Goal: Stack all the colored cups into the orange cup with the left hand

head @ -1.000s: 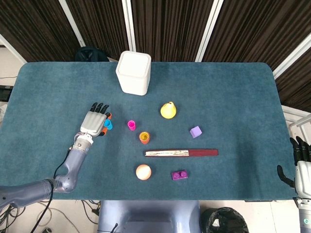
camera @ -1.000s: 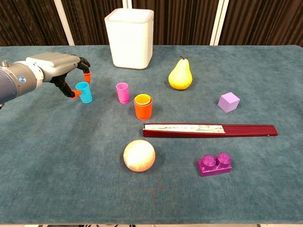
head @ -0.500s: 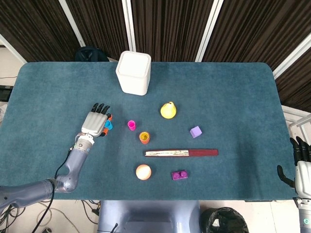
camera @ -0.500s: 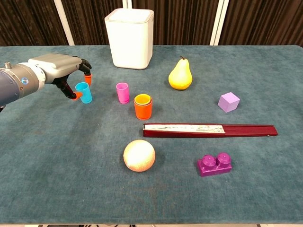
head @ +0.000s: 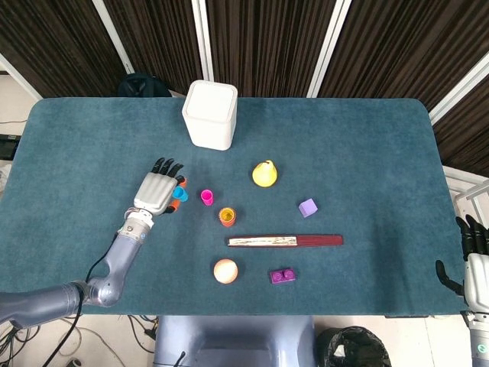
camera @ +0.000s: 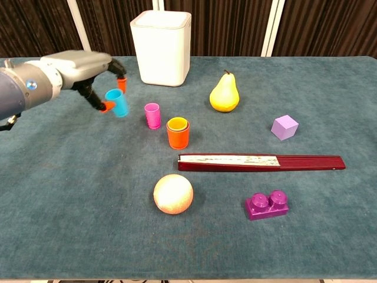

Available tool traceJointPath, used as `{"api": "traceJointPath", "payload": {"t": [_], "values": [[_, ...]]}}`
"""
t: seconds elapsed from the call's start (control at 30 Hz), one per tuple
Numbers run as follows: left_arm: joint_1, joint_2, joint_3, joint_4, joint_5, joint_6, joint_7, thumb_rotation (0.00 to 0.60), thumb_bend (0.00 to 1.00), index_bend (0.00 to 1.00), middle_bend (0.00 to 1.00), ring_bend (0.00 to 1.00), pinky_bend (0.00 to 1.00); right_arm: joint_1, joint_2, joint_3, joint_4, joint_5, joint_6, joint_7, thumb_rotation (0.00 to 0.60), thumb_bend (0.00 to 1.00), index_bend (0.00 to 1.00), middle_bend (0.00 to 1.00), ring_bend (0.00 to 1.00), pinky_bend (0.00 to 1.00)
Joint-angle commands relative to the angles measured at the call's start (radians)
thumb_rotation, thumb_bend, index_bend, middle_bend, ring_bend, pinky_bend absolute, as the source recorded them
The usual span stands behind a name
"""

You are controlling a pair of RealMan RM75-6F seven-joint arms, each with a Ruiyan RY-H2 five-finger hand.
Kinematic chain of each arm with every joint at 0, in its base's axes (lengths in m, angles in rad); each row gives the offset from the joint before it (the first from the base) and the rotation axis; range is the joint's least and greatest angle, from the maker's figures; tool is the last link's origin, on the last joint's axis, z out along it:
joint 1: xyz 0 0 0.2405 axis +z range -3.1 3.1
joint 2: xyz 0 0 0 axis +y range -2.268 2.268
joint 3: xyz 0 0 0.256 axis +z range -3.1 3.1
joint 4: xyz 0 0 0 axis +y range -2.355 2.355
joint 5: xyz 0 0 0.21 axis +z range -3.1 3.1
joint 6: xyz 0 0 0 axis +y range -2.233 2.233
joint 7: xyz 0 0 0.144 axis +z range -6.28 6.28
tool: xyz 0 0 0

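Observation:
My left hand (head: 157,192) (camera: 82,69) pinches a blue cup (camera: 117,102) (head: 179,194) between thumb and finger and holds it tilted above the table, left of the pink cup (camera: 152,115) (head: 206,196). The orange cup (camera: 178,133) (head: 227,217) stands upright right of the pink one, with a yellow cup nested inside it. My right hand (head: 475,256) hangs at the far right edge of the head view, off the table, fingers partly visible and holding nothing I can see.
A white bin (camera: 161,39) stands at the back. A yellow pear (camera: 224,93), purple cube (camera: 285,127), closed red fan (camera: 259,161), pale ball (camera: 173,193) and purple brick (camera: 267,204) lie right of and in front of the cups.
My left hand has closed on the blue cup, lifted it off the table and carried it rightward toward the pink cup. The right hand has not moved.

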Motion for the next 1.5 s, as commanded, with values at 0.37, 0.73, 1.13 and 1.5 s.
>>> {"api": "traceJointPath", "payload": {"t": [0.37, 0.73, 1.13, 1.5], "values": [[-0.077, 0.081, -0.067, -0.333, -0.063, 0.092, 0.199, 0.6, 0.39, 0.48, 0.13, 0.0, 0.0, -0.004, 0.007, 0.005, 0.001, 0.006, 0.002, 0.019, 0.6, 0.43, 0.04, 0.0, 0.06, 0.0], [-0.117, 0.02, -0.052, -0.315, -0.123, 0.094, 0.239, 0.6, 0.39, 0.48, 0.14, 0.0, 0.0, -0.005, 0.009, 0.007, 0.003, 0.011, 0.003, 0.023, 0.6, 0.43, 0.04, 0.0, 0.06, 0.0], [-0.131, -0.038, -0.018, -0.242, -0.127, 0.081, 0.225, 0.6, 0.39, 0.48, 0.13, 0.0, 0.0, -0.007, 0.011, 0.011, 0.002, 0.015, 0.007, 0.028, 0.6, 0.43, 0.04, 0.0, 0.06, 0.0], [-0.138, -0.086, -0.002, -0.175, -0.113, 0.08, 0.21, 0.6, 0.39, 0.48, 0.13, 0.0, 0.0, -0.011, 0.015, 0.012, 0.0, 0.013, 0.012, 0.034, 0.6, 0.43, 0.04, 0.0, 0.06, 0.0]]}}
